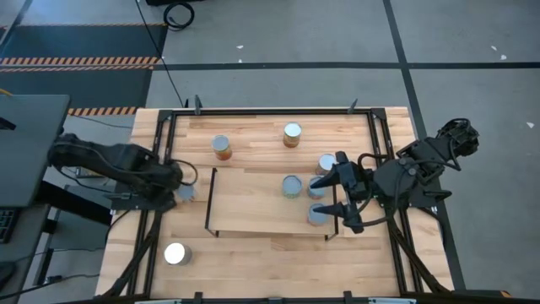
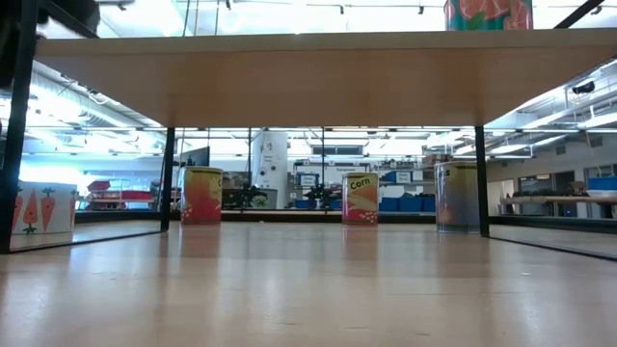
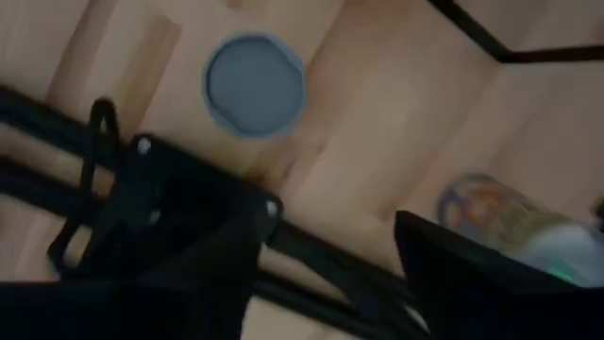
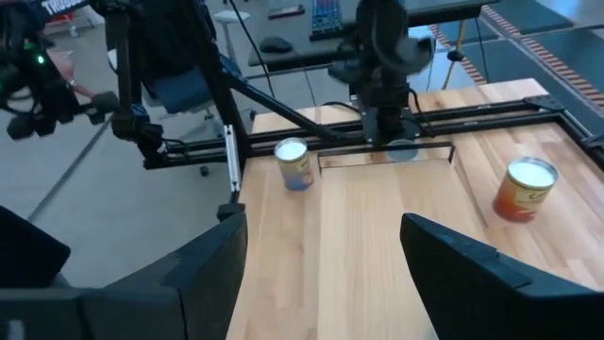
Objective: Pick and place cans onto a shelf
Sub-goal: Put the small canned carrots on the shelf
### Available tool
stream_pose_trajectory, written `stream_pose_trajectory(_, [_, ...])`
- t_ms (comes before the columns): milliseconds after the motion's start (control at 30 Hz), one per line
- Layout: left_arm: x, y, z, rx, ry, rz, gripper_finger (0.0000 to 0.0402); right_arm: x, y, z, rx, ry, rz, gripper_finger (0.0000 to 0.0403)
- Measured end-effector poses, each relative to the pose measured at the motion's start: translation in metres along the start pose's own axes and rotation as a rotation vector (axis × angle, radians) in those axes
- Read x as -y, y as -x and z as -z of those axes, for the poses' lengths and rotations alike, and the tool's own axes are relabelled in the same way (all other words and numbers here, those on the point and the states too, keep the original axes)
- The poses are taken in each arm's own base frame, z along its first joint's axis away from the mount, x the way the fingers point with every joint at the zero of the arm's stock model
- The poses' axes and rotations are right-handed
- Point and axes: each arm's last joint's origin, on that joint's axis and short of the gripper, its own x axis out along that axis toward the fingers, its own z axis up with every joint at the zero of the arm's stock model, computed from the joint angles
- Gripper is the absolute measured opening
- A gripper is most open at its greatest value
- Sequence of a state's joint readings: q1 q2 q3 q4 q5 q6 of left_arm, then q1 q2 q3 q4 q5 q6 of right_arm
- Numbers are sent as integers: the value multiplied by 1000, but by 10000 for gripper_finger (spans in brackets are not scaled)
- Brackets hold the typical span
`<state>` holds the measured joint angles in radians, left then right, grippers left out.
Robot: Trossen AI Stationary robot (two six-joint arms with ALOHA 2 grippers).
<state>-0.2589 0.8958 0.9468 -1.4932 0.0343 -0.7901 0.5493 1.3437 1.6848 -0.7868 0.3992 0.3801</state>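
The light-wood shelf stands mid-table. Three cans stand at its right end; whether the right two are on the board or just off it, I cannot tell. Other cans stand on the table: two beyond the shelf, one at its far right corner, one near left. My left gripper is open above a silver-lidded can left of the shelf. My right gripper is open over the shelf's right end, empty in its wrist view.
Black rails frame the tabletop close to both arms. The low view looks under the shelf board at cans standing behind it and one on top. The shelf's left half is bare.
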Motion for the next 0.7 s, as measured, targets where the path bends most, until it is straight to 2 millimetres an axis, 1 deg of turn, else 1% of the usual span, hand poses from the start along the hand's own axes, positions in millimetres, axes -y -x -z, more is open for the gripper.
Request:
stream_pose_trajectory(100, [2,-26,-4,20,-50,3,297,1,0,0,1,17,5,286])
stream_pose_trajectory(167, [3,-41,-6,39,-103,7,316,2,-1,-1,2,30,7,286])
stream_pose_trajectory(200, [4,-44,-7,49,-133,-9,320,2,-1,-1,2,32,8,286])
stream_pose_trajectory(300, [7,-41,-14,145,-202,-47,324,2,-1,-1,2,32,9,286])
stream_pose_trajectory(467, [4,-42,-14,187,-296,-142,325,2,-1,-1,3,31,7,286])
stream_pose_trajectory(633, [4,-41,-16,225,-292,-165,325,2,-1,-2,9,28,5,286])
stream_pose_trajectory(700, [4,-43,-15,210,-252,-151,325,2,-1,-2,9,28,5,286])
